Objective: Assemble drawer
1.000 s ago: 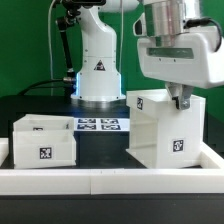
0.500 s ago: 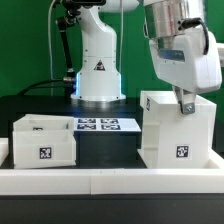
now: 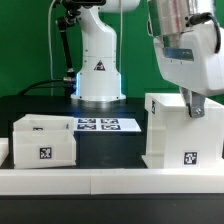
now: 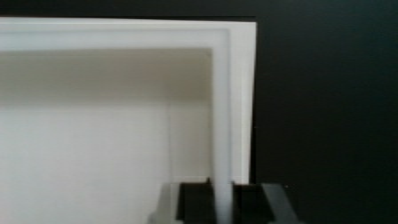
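Observation:
The tall white drawer shell (image 3: 182,132) stands on the black table at the exterior view's right, a square tag on its front. My gripper (image 3: 193,106) is shut on the shell's upper wall, one finger on each side. In the wrist view the shell's open hollow (image 4: 107,120) fills most of the frame, and its thin wall (image 4: 233,110) runs down between my black fingers (image 4: 196,202). A low white tray (image 3: 43,141) with a tag sits at the exterior view's left. A second tray sits just behind it.
The marker board (image 3: 100,125) lies flat behind the parts, in front of the arm's white base (image 3: 98,75). A long white border rail (image 3: 90,180) runs along the near edge of the table.
My gripper has moved toward the exterior view's right, and the shell has slid with it, away from the trays and closer to the table's right end.

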Controlling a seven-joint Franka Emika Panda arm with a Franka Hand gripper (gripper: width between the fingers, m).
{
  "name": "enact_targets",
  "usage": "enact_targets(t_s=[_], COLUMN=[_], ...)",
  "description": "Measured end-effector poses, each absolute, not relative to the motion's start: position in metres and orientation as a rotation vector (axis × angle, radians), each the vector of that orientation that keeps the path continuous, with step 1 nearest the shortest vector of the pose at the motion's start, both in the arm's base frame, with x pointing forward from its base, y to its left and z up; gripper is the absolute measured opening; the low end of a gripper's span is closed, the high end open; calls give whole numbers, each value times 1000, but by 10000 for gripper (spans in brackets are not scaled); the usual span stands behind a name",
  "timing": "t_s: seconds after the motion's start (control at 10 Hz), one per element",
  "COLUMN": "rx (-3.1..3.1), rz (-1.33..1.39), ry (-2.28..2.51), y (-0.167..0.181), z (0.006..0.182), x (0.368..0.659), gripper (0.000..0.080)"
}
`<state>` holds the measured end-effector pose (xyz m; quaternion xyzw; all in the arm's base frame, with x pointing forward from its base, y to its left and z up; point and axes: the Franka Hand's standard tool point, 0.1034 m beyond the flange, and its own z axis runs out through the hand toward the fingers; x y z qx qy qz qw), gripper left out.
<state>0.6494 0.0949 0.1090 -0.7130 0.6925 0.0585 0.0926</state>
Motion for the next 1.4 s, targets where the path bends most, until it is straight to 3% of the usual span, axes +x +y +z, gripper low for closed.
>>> enact_targets(t_s=[0.3,0.5,0.6,0.7,0.8,0.9,1.0,1.2,1.4], rx=[-2127,-2188,-2273,-2352,-2438,-2514,-2565,-2664,-2672], rz=[175,168,161,149,130,128,131,114,86], ry=[2047,1980,1879,1769,1636,1510,1417,1201,1184], y=[96,96,94,91,87,81,79,81,83], z=[108,107,106,108,113,118,125,138,135], x=[649,647,645,646,647,646,645,641,634], gripper=[38,404,404,560,560,630,646,649,649])
